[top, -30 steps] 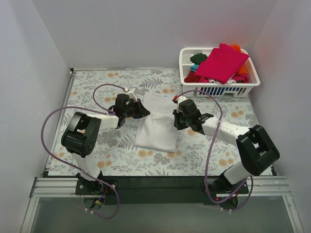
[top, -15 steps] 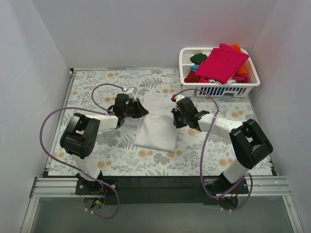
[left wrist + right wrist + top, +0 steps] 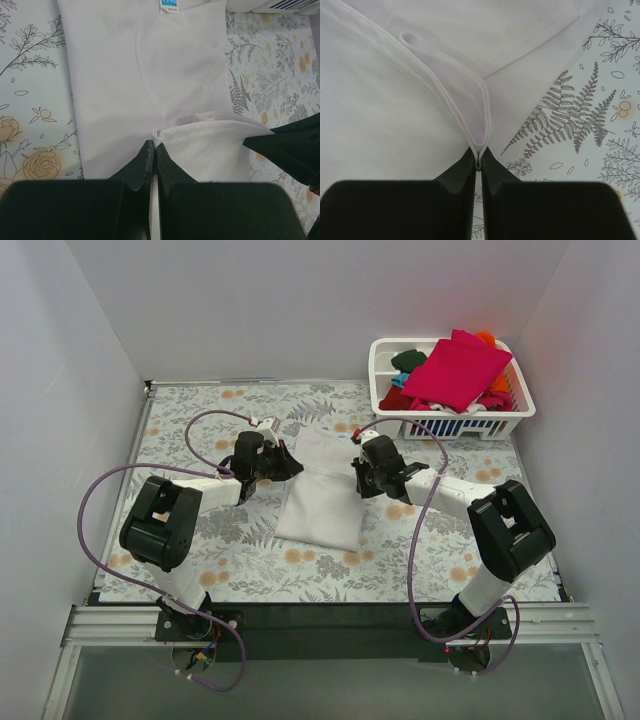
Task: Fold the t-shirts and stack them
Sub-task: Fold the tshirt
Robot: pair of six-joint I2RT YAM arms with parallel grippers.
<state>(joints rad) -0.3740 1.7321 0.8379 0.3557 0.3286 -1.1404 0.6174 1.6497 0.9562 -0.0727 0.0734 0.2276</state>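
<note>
Hauls hem of the big plain white cotton t-shirt point(image 3: 318, 505) further toward 12 o'clock, left gripper point(image 3: 154, 146) and right gripper point(image 3: 479, 151) both clenched on it, probably finishing this fold.

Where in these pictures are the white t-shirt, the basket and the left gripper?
white t-shirt point(image 3: 320, 505): top view, middle of the folded cloth.
basket point(image 3: 455, 425): top view, its front wall.
left gripper point(image 3: 154, 146): left wrist view, between its fingertips.
</note>
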